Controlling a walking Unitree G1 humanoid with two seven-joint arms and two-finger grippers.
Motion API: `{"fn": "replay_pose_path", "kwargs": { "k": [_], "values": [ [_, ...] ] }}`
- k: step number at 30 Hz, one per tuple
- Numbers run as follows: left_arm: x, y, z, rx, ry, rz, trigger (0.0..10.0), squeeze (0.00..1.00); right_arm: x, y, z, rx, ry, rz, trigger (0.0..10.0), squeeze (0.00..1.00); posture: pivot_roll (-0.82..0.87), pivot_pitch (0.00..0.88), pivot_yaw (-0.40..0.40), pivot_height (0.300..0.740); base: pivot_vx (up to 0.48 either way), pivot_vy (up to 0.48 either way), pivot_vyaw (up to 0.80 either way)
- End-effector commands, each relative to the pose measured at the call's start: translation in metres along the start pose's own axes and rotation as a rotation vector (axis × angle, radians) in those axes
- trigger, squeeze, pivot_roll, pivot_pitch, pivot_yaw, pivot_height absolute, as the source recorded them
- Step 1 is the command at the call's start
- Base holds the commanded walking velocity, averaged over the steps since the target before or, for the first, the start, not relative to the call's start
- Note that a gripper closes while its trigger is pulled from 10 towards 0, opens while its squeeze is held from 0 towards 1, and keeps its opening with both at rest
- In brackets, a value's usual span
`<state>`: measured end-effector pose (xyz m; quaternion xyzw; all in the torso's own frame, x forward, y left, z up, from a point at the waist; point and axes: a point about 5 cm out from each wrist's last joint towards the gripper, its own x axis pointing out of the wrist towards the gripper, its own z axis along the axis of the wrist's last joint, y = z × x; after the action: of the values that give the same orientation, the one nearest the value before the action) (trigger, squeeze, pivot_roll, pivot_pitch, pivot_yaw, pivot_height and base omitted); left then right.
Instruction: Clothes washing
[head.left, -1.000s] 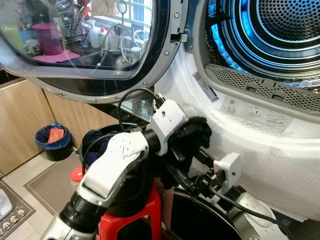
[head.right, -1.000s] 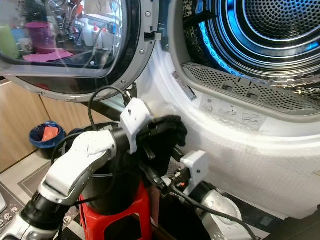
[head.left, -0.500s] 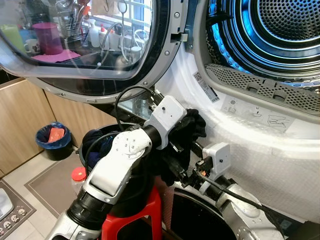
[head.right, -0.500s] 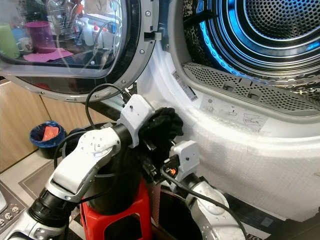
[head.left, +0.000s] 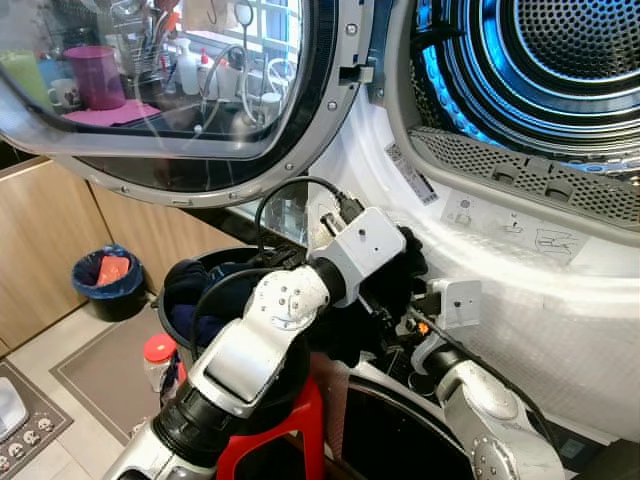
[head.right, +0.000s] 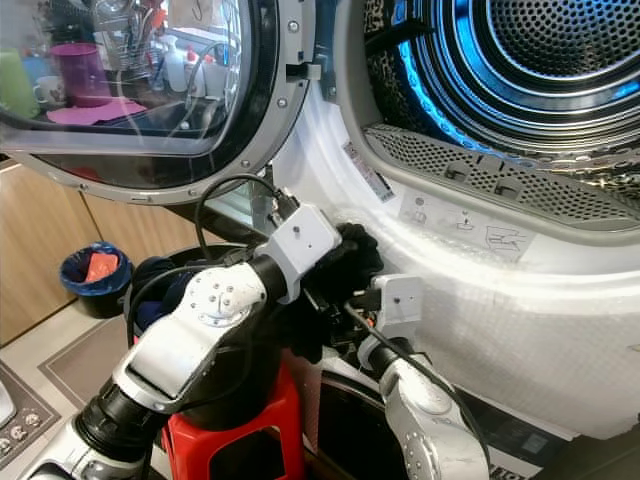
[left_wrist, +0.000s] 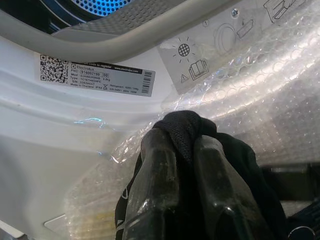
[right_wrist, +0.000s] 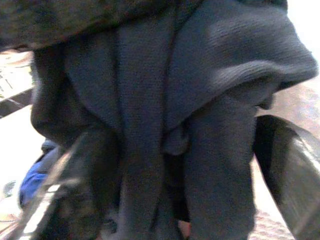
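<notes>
A dark garment (head.left: 385, 290) is pinched between the closed fingers (left_wrist: 165, 185) of the left gripper (left_wrist: 182, 165), a fold of black knit being squeezed between the two pads. It is held in front of the white, bubble-wrapped front panel (head.left: 560, 290) of the washing machine, below the rim of the open drum (head.left: 540, 70), whose perforated steel interior is lit blue; no clothing can be seen in the visible part of the drum. The round glass door (head.left: 170, 90) is swung open to the robot's left.

The right gripper (right_wrist: 175, 170) is raised beneath the hanging cloth, and its two fingers (right_wrist: 285, 170) are spread wide on either side of the drooping folds without closing on them.

A black bucket (head.left: 185, 300) is set on a red stool (head.left: 285, 440) beside the machine, and dark and blue clothes (head.left: 205, 325) are piled inside it. A small blue bin (head.left: 105, 280) with something red in it stands on the floor by the wooden cabinets (head.left: 40, 250).
</notes>
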<state>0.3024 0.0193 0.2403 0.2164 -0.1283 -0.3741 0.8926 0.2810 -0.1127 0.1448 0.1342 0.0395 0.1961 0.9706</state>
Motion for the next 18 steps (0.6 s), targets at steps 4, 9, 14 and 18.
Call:
{"fn": "replay_pose_path", "kwargs": {
  "k": [4, 9, 14, 18],
  "values": [
    [0.0024, 0.0034, 0.0154, 0.041, -0.054, 0.031, 10.0, 0.00, -0.0017, 0.0030, 0.0107, 0.036, -0.054, 0.053, 0.0, 0.00, 0.08, 0.028, -0.030, 0.740, 0.000, 0.000, 0.00],
    [0.0026, 0.0034, 0.0163, 0.040, -0.058, 0.039, 10.0, 0.00, -0.0023, 0.0019, 0.0140, 0.063, -0.072, 0.056, 0.0, 0.00, 0.08, 0.028, -0.031, 0.740, 0.000, 0.000, 0.00],
    [0.0039, 0.0031, 0.0184, 0.040, -0.070, 0.042, 10.0, 0.00, -0.0027, 0.0026, 0.0154, 0.081, -0.084, 0.066, 0.0, 0.00, 0.08, 0.028, -0.031, 0.740, 0.000, 0.000, 0.00],
    [0.0055, 0.0023, 0.0196, 0.038, -0.075, 0.043, 10.0, 0.00, -0.0037, 0.0049, 0.0133, 0.075, -0.075, 0.081, 0.0, 0.00, 0.08, 0.025, -0.030, 0.740, 0.000, 0.000, 0.00]
  ]
}}
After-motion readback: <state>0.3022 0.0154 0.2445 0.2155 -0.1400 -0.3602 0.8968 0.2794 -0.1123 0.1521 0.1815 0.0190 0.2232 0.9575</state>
